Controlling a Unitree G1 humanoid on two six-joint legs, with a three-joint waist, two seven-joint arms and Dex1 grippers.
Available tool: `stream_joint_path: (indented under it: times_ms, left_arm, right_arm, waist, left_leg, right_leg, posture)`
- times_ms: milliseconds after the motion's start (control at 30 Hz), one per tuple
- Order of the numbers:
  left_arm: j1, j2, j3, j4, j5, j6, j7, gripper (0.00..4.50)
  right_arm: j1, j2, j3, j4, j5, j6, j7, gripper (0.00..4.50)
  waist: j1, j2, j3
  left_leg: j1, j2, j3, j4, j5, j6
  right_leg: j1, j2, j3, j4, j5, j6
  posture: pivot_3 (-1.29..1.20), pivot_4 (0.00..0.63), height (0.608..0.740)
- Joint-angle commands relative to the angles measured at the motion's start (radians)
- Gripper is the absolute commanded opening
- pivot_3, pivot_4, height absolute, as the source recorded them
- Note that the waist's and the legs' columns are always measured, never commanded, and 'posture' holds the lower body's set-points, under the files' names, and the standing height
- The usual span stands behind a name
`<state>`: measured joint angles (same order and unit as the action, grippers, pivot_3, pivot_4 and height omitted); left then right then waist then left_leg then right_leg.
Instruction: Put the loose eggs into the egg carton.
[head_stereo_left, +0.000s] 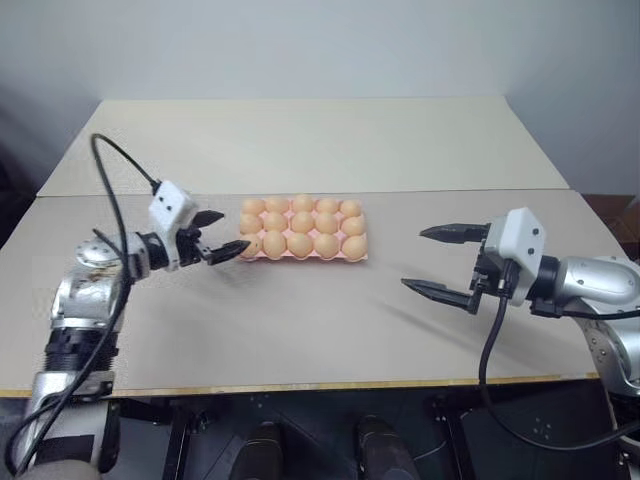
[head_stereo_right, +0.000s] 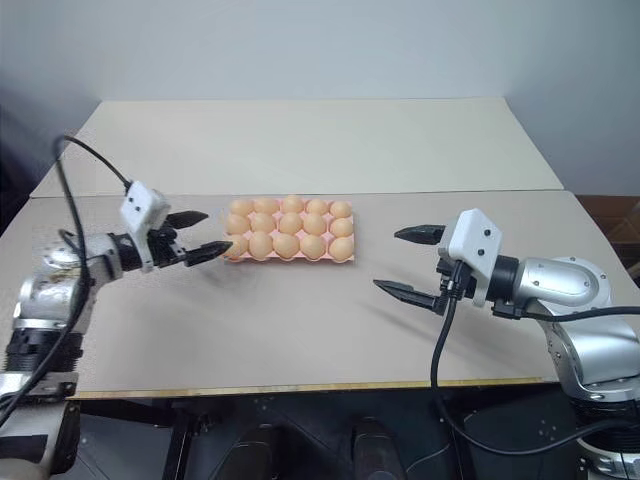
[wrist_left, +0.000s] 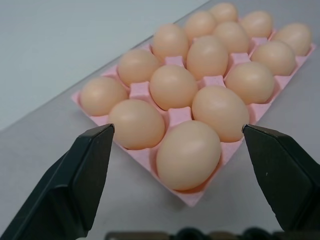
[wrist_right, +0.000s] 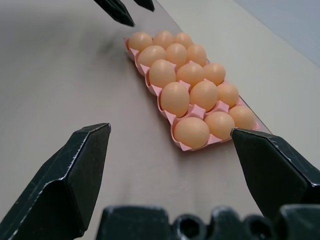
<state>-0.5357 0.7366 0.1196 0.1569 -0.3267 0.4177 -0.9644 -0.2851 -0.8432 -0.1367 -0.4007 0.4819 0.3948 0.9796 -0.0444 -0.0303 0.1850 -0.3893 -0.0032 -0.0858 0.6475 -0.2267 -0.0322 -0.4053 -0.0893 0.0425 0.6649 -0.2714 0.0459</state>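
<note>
While filled in all fifteen cups with eggs (head_stereo_left: 300, 243), carton (head_stereo_left: 357, 257) at table (head_stereo_left: 300, 330) centre. Left gripper (head_stereo_left: 216, 234) wide apart, empty, just beside carton's left end. Right gripper (head_stereo_left: 440, 262) wide apart, empty, well right of carton.

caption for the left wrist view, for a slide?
Open left pincer facing the full pink egg carton, nearest egg seated in its corner cup.

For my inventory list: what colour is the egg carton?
Pink; the egg carton shows best in the left wrist view.
</note>
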Motion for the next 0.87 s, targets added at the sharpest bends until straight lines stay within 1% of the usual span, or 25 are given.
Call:
stream_joint_path:
  times_ms: [33,133,233,333,433,600,867]
  left_arm:
    - [0.037,0.077,0.108,-0.103,-0.077,0.01,-0.053,4.47]
    - [0.11,0.166,0.183,-0.178,-0.143,0.039,-0.13,4.47]
    - [0.209,0.252,0.284,-0.289,-0.237,0.116,-0.202,4.47]
    - [0.314,0.298,0.385,-0.377,-0.304,0.179,-0.23,4.47]
    - [0.374,0.299,0.438,-0.416,-0.33,0.214,-0.206,4.47]
    - [0.434,0.281,0.473,-0.475,-0.356,0.244,-0.161,4.47]
    - [0.463,0.277,0.481,-0.518,-0.408,0.267,-0.125,4.47]
  right_arm:
    - [-0.02,-0.012,-0.03,0.004,0.004,-0.024,0.009,4.5]
    - [-0.027,-0.024,-0.036,0.027,0.004,-0.031,0.027,4.5]
    - [-0.033,-0.036,-0.043,0.046,0.005,-0.036,0.043,4.5]
    - [-0.031,-0.043,-0.055,0.055,0.016,-0.037,0.057,4.5]
    - [-0.024,-0.035,-0.066,0.067,0.026,-0.036,0.059,4.5]
    - [-0.02,-0.031,-0.075,0.081,0.026,-0.032,0.054,4.5]
    - [-0.049,-0.047,-0.071,0.114,0.025,-0.033,0.078,4.5]
  waist:
    - [0.0,0.0,0.0]
    - [0.001,0.0,0.0]
    - [0.0,0.0,0.0]
    - [0.001,0.001,0.0]
    - [0.005,0.001,0.0]
    - [0.004,0.001,0.0]
    - [0.003,0.001,0.0]
  left_leg:
    - [0.0,0.0,0.0,0.0,0.0,0.0]
    - [0.0,0.0,0.0,0.0,0.0,0.0]
    - [0.0,0.0,0.0,-0.001,0.0,0.0]
    - [0.0,0.0,0.0,-0.001,0.0,0.0]
    - [0.002,0.0,0.001,-0.001,0.0,0.0]
    - [0.001,0.0,0.001,-0.001,0.0,0.0]
    - [0.002,0.001,0.001,-0.001,0.0,0.0]
  right_leg:
    - [0.0,0.0,0.0,0.0,0.0,0.0]
    - [0.0,0.0,0.0,0.0,0.0,0.0]
    - [0.0,0.0,0.0,-0.001,0.0,0.0]
    - [0.0,0.0,0.0,-0.001,0.0,0.0]
    - [0.002,0.0,0.0,-0.001,0.0,0.0]
    - [0.001,0.0,0.0,-0.001,0.0,0.0]
    - [0.001,0.0,0.001,-0.001,0.0,0.0]
  posture:
    - [0.0,0.15,0.74]
    - [0.0,0.15,0.74]
    - [0.0,0.15,0.74]
    - [0.0,0.15,0.74]
    - [0.0,0.15,0.74]
    - [0.0,0.15,0.74]
    - [0.0,0.15,0.74]
